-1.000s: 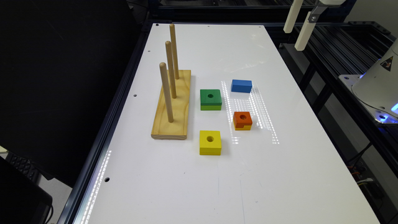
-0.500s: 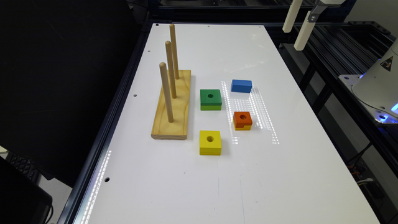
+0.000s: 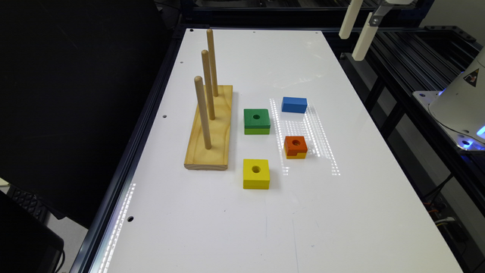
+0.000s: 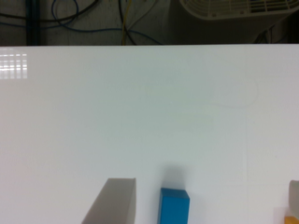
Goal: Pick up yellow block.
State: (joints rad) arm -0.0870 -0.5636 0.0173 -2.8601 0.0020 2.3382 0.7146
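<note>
The yellow block, all yellow with a round hole in its top, lies flat on the white table, just in front of the wooden peg base. My gripper hangs high over the table's far edge on the exterior view's right, well away from the block. In the wrist view the gripper is open, its two fingers wide apart with nothing held. A blue block lies on the table far below, between them.
A wooden base with three upright pegs stands on the exterior view's left. A green block, a blue block and an orange-topped block lie behind and beside the yellow one. A white robot base sits off the right edge.
</note>
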